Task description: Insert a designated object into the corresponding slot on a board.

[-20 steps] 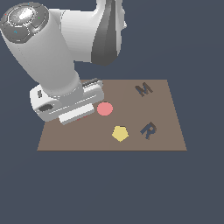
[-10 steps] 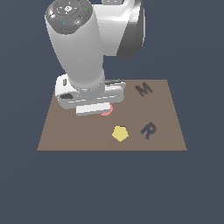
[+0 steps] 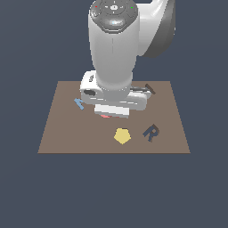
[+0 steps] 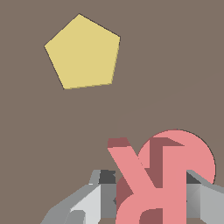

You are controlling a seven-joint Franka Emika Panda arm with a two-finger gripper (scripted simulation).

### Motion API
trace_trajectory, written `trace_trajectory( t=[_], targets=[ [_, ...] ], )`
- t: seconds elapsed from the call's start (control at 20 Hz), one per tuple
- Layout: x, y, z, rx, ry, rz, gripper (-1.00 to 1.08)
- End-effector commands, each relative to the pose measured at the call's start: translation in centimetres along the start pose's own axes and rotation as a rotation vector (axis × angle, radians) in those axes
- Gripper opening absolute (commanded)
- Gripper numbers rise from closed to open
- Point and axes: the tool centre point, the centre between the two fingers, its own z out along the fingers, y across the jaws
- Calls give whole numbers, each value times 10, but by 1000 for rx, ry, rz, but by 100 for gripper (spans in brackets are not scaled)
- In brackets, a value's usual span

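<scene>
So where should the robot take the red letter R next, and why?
Probably sideways toward the exterior view's right, to above the R-shaped slot. The gripper seems to hold the red R over the red disc, and the slot lies past the yellow pentagon on the brown board, so the R isn't lined up yet.

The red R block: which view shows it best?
The wrist view: the red R block fills the foreground between the gripper fingers, above the round red disc. In the exterior view the arm hides it; only a red sliver shows.
</scene>
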Motion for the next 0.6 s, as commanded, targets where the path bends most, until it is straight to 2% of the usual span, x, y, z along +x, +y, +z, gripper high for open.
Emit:
trace_trajectory(
  t=[0.0,0.55],
  targets=[
    [1,-16,-1,0,0,75,-100],
    [19,-84,-2,1,1,397,-100]
  ],
)
